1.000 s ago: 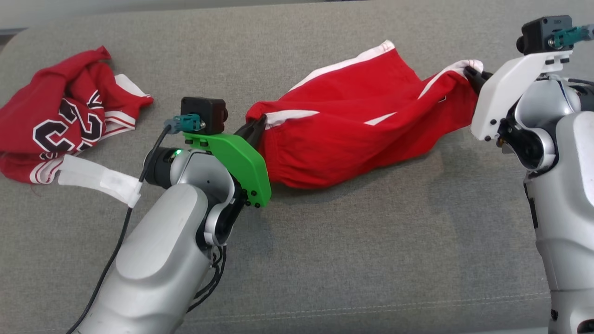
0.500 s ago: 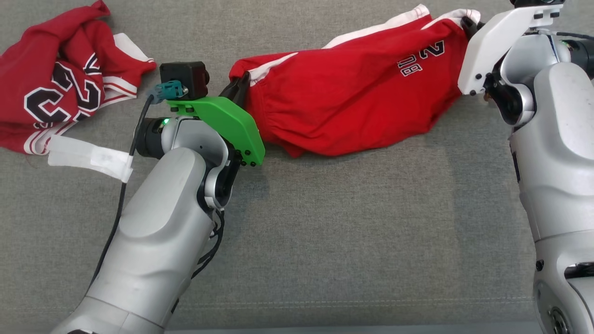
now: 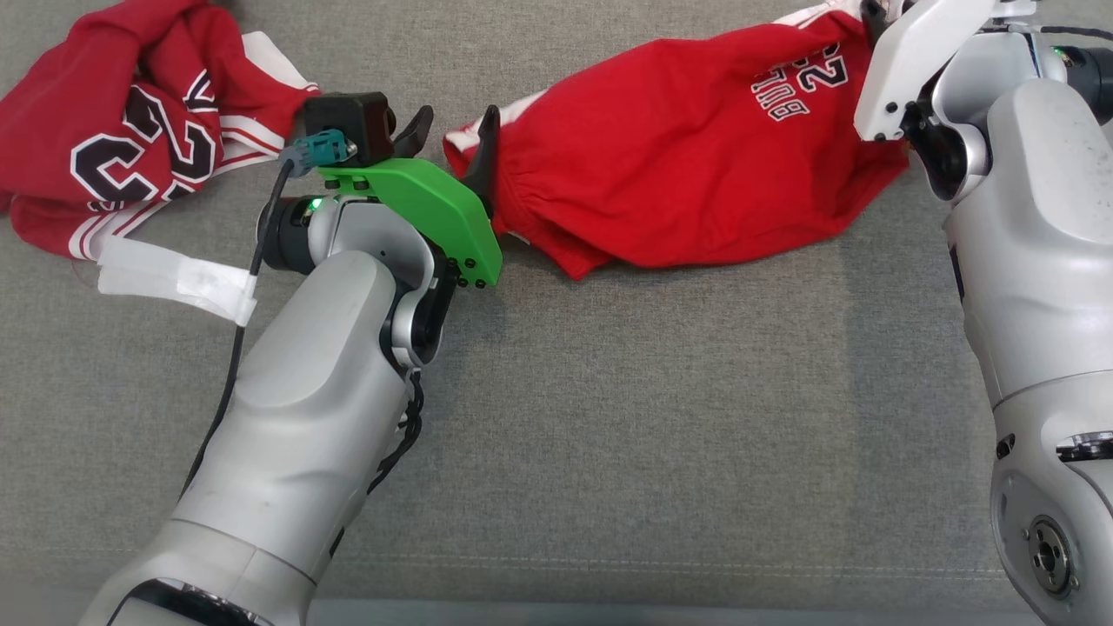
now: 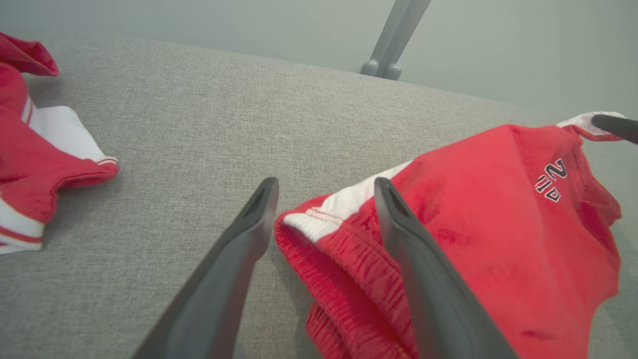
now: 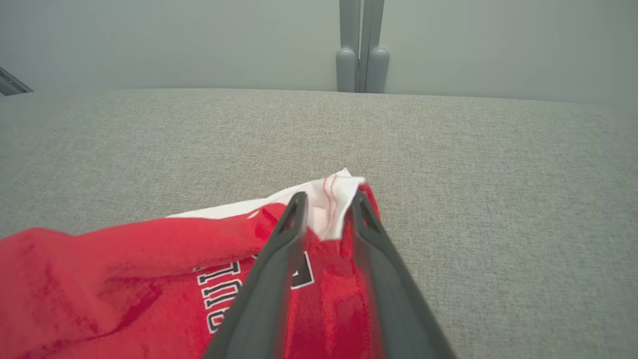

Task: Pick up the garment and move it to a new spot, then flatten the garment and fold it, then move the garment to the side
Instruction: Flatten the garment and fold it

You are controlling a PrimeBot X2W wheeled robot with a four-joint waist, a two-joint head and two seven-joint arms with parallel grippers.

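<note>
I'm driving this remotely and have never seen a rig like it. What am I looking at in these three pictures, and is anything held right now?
This is a two-armed robot working over a grey padded surface. The wide picture comes from a camera on its head, looking down; the silver arms at the lower left and right are its own. The other two pictures come from a camera on each wrist, looking along that arm's two dark fingers.

On the surface lie red shorts with white trim, between the two grippers, and a crumpled red jersey off to the robot's left.

The left gripper is open, with one corner of the shorts lying loose between its fingers. The right gripper has the white corner at the other end between its fingers, which stand slightly apart. I cannot tell whether it is gripping that corner.
</note>
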